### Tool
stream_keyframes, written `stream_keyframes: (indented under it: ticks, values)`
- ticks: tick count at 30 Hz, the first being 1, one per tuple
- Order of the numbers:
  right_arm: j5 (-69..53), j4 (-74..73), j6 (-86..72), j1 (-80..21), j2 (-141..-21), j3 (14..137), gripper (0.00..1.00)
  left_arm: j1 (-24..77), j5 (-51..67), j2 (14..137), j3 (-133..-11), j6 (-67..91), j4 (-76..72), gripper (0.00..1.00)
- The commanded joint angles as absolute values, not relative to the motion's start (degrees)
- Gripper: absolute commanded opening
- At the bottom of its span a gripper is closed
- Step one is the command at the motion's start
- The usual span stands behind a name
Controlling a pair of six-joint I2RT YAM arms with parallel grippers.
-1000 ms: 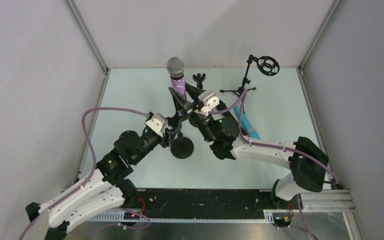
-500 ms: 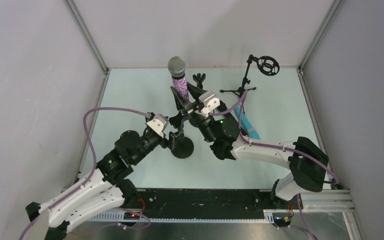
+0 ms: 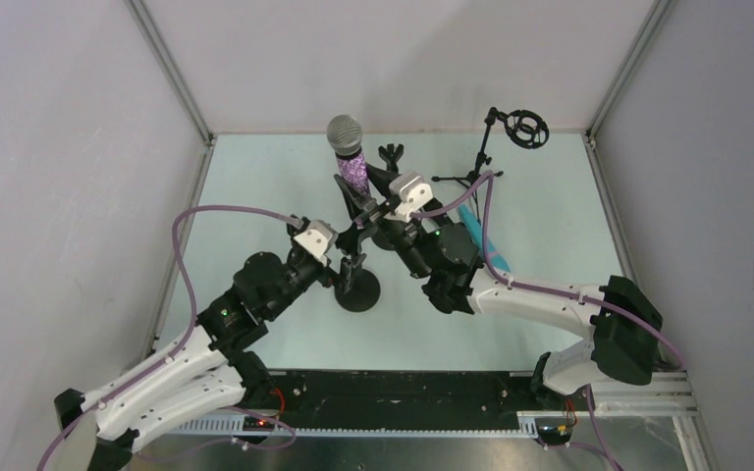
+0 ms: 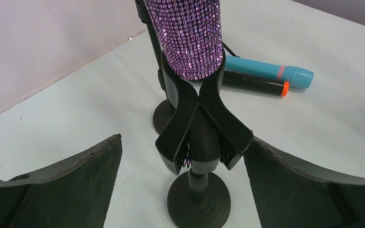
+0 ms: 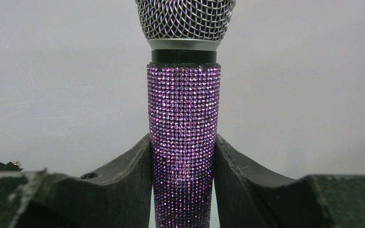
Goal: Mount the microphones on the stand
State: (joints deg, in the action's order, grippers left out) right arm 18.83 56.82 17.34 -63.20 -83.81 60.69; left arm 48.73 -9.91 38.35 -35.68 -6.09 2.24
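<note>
Pinching the purple glittery microphone point(image 5: 183, 109), seemingly seated in the stand clip point(image 4: 185, 118), the right end effector point(image 5: 183, 142) should press straight down; the left end effector point(image 4: 183, 140) hangs spread.

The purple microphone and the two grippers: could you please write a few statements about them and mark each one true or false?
1. The right gripper presses on both sides of the purple microphone. True.
2. The left gripper is shut on the stand clip. False: it is open, with a finger on either side of the clip and neither touching it.
3. The teal microphone and the black microphone lie side by side on the table. True.
4. The purple microphone lies flat on the table. False: it stands upright, with its lower end between the prongs of the stand clip.
</note>
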Motion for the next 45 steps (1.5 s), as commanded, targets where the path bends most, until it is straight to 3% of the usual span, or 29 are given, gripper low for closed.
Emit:
stream_keyframes:
  ticks: [1,7,9,12,14,20,22,23,24,25,30,32,33,34,35,36,38,45]
  values:
    - [18.39,54.84,16.17,-63.94,-82.60,62.56,0.00,48.62,-8.76,39.08,-37.39,-6.46,-2.96,1.00]
    - [18.58,54.55,16.41,-63.97,-82.92,63.03,0.00,48.68,-6.83,40.05,-37.87,-6.03,-3.09,0.94]
    - [18.69,54.58,16.67,-63.95,-83.08,63.03,0.00,48.67,-6.76,39.77,-37.65,-6.33,-3.01,0.87]
    - [18.70,54.61,16.75,-63.84,-83.31,63.06,0.00,48.62,-7.64,39.21,-37.24,-6.94,-2.74,0.66]
    - [18.74,54.63,16.63,-63.79,-83.41,63.10,0.00,48.65,-8.25,38.98,-37.04,-7.38,-2.73,0.60]
    - [18.96,54.66,16.77,-63.89,-83.66,63.08,0.00,48.64,-8.29,39.36,-36.90,-7.59,-2.72,0.55]
    - [19.12,54.78,17.04,-63.80,-83.71,63.09,0.00,48.61,-8.29,39.45,-36.80,-7.58,-2.72,0.35]
    - [19.15,54.85,17.29,-63.76,-83.79,63.10,0.00,48.61,-8.49,39.28,-36.77,-7.57,-2.72,0.13]
    - [19.16,54.89,17.43,-63.69,-83.91,63.08,0.00,48.63,-8.83,39.11,-36.75,-7.39,-2.72,0.06]
    - [19.09,55.21,17.70,-63.57,-84.04,63.05,0.00,48.63,-8.85,38.78,-36.83,-7.14,-2.57,0.02]
    - [17.90,57.76,17.64,-62.11,-84.96,62.70,0.00,48.19,-6.27,37.72,-37.20,-5.03,-0.97,0.00]
    - [17.69,59.04,17.63,-61.86,-85.44,62.81,0.00,48.09,-5.27,37.56,-37.04,-5.07,-0.55,0.00]
    - [17.77,59.14,17.65,-61.92,-85.48,62.81,0.00,48.10,-5.12,37.59,-37.23,-5.05,-0.44,0.16]
    - [17.93,59.04,17.66,-61.94,-85.42,62.78,0.00,48.09,-5.20,37.61,-37.34,-5.07,-0.40,0.34]
    - [17.98,58.79,17.62,-62.15,-85.34,62.78,0.00,48.12,-5.74,37.57,-37.42,-5.29,-0.36,0.77]
    - [17.90,58.25,17.48,-62.28,-85.01,62.77,0.00,48.10,-6.30,37.58,-37.43,-5.52,-0.35,0.94]
    - [17.75,57.58,17.30,-62.97,-84.19,62.79,0.00,48.11,-7.80,37.88,-37.57,-6.40,-0.42,0.99]
    - [17.35,55.81,16.81,-64.15,-82.53,63.02,0.00,48.12,-10.64,38.35,-37.19,-6.92,-0.71,1.00]
